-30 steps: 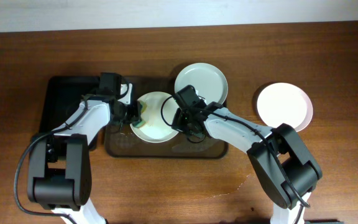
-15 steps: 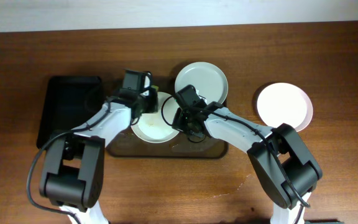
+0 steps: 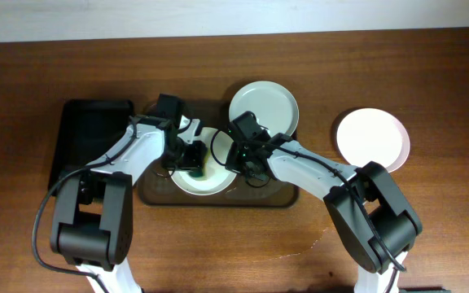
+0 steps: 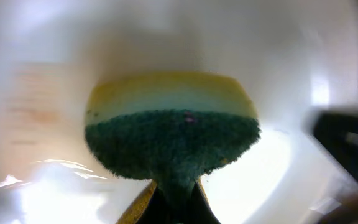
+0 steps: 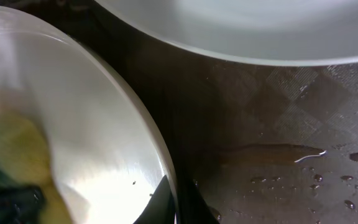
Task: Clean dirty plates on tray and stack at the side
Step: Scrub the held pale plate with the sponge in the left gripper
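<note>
Overhead: sponge (image 4: pixel 173 134) (left fingers (image 3: pixel 190 156)) on plate (image 3: pixel 211 181); right fingers (image 5: pixel 169 202) pinch it.

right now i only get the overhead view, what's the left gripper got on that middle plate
Observer: The left gripper is shut on a sponge, yellow with a green scouring side, at the plate.
Operator: any dirt on that plate
Observer: Faint orange-brown smears show beside the sponge in the left wrist view.
Operator: is the right arm holding it
Observer: The right gripper has a finger on either side of the plate's rim, above the wet tray.
</note>
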{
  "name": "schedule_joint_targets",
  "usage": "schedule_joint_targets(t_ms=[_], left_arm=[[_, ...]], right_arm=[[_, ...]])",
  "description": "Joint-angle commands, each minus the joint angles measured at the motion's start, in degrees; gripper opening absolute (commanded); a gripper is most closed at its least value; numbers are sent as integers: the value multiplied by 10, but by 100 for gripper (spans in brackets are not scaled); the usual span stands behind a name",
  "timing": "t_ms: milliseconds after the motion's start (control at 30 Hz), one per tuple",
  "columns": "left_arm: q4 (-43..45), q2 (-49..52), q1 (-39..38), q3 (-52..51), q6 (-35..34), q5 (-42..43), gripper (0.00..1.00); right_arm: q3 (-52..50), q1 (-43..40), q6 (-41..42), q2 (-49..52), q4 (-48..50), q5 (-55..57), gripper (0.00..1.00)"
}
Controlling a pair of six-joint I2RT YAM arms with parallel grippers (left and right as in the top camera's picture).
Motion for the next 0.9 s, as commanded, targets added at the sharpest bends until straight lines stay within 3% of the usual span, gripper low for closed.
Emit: schedule_joint_targets(t_ms=[0, 300, 500, 567, 733, 867], left_arm=[[5, 12, -7, -2, 26, 150, 1], [133, 42, 16, -2, -51, 45, 1], [179, 43, 39, -2, -125, -198, 1], [179, 44, 39, -2, -125, -228, 1], [126, 44, 39, -2, -122, -207, 1], [26, 44, 49, 17, -82, 4, 1]], right_arm=[[4, -2, 7, 11, 1, 8, 4], [4, -2, 5, 11, 1, 4, 4], [4, -2, 3, 11, 0, 2, 4], [4, -2, 1, 11, 0, 0, 4], [4, -2, 1, 11, 0, -1, 4], [4, -3, -8, 11, -2, -17, 4]])
